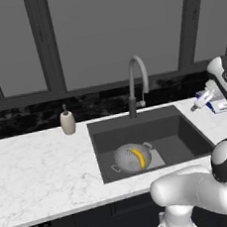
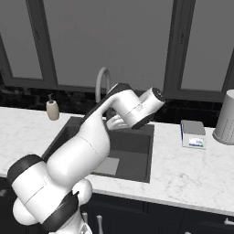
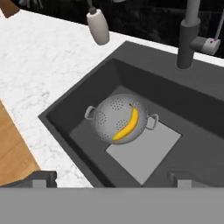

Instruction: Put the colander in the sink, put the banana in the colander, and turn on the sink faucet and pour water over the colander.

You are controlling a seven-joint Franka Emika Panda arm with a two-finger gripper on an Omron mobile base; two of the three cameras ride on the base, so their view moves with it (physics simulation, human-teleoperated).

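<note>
The silver-grey colander [image 1: 125,159] [image 3: 109,118] sits upright on the floor of the dark sink [image 1: 179,128] [image 3: 83,111], towards its left side. Inside it lies the yellow banana [image 1: 138,158] [image 3: 127,126], curved across the bowl. Behind the basin the gooseneck sink faucet [image 1: 136,80] [image 2: 101,82] [image 3: 188,39] rises, its small side lever [image 3: 210,44] on the right. No water is running. My gripper [image 3: 113,178] hovers high above the sink, open, its two fingertips wide apart with nothing between them. In the right base view my own arm hides the colander.
A beige soap dispenser [image 1: 67,121] [image 2: 52,109] [image 3: 98,27] stands on the white marble counter [image 1: 41,166] left of the sink. Right of the sink are a small grey box [image 2: 192,133] and a pale grey canister [image 2: 226,118]. Dark windows run behind.
</note>
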